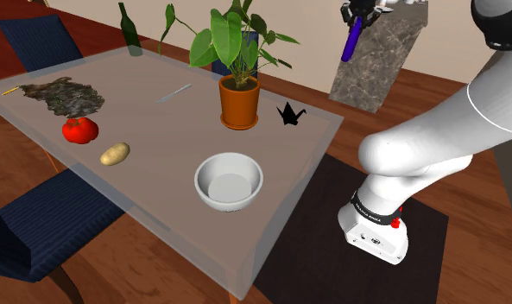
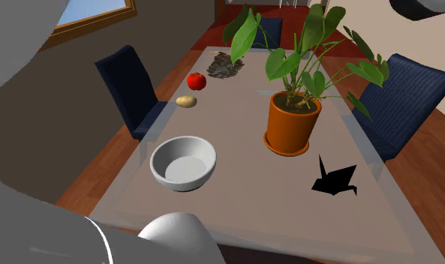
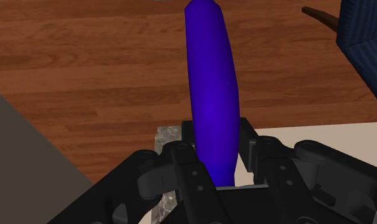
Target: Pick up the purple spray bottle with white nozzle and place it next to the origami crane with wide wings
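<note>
A home dining room: table, chairs, houseplant.

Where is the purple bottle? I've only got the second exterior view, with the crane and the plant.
Observer: In the shoulder view the bottle hangs from the end effector, high in the air, up and right of the crane.
Operator: Is it gripped?
Observer: Yes, in the wrist view both fingers clasp it.
Operator: What's beneath it?
Observer: Mostly wood floor, by the wrist view.
</note>
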You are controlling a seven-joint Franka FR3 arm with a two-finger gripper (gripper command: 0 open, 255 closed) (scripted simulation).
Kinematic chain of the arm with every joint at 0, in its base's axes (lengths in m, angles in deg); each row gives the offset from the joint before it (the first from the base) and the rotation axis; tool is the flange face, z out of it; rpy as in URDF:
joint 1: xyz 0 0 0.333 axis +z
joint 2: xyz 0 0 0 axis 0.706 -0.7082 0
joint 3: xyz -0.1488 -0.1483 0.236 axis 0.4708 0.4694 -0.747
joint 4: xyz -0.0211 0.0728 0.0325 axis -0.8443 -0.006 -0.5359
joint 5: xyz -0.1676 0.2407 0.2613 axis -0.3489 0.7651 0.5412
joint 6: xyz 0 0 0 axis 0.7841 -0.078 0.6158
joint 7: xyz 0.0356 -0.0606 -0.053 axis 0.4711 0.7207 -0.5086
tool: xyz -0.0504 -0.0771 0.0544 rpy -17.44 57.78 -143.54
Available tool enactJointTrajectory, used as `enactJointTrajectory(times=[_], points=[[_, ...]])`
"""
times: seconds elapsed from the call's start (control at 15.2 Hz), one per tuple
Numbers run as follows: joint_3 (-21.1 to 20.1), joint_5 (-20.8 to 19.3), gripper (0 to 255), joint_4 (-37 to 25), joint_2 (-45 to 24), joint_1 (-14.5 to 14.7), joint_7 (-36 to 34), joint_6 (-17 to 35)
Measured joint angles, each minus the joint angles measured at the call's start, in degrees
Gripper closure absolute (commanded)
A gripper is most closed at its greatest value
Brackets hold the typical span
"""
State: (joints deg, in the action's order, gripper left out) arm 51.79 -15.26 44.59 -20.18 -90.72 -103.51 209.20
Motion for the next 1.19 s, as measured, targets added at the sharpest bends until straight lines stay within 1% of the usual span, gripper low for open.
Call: enactJointTrajectory(times=[0.13, 0.26, 1.19], points=[[1.3, 0.3, 255, -2.2, -1.8, -0.5, 2.0, 0.3], [2.1, 0.2, 255, -1.9, -2.5, -0.8, 2.7, 1.5], [2.2, -3.0, 255, 7.4, -3.6, -1.9, -1.5, 11.4]])
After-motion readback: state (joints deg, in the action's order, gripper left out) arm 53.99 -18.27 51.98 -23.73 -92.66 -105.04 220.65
